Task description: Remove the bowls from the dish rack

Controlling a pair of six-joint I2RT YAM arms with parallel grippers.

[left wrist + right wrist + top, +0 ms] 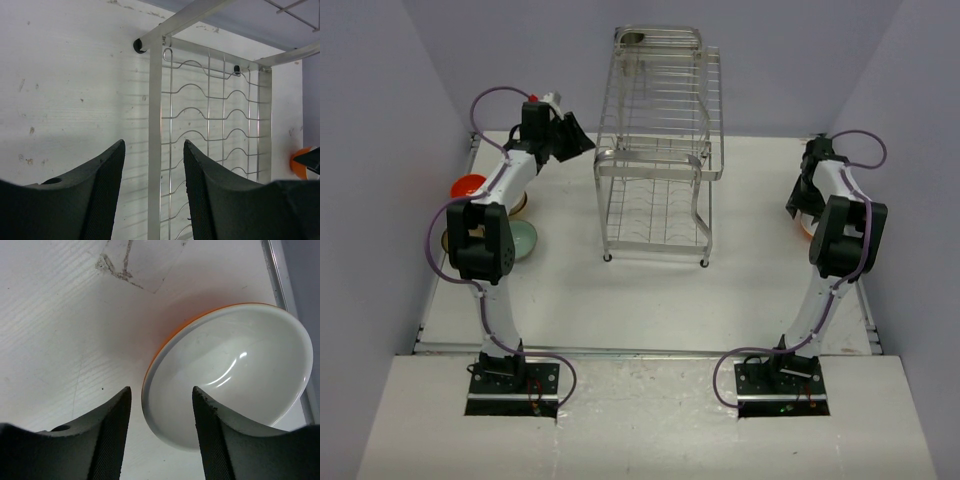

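The silver wire dish rack (660, 150) stands mid-table. A dull brown-olive bowl (632, 40) sits on its top tier. My left gripper (580, 140) is open and empty just left of the rack; in the left wrist view (153, 145) its jaws frame the rack's lower tier (215, 125). An orange bowl (468, 185), a cream-beige bowl (518, 205) and a mint green bowl (525, 240) lie by the left arm. My right gripper (160, 390) is open over the left rim of an orange, white-lined bowl (225, 375) on the table at the right; the rim sits between the fingers.
The table's right edge strip (280, 285) runs close beside the orange bowl. The right wall is near the right arm (845, 230). The left bowls lie partly under the left arm (480, 240).
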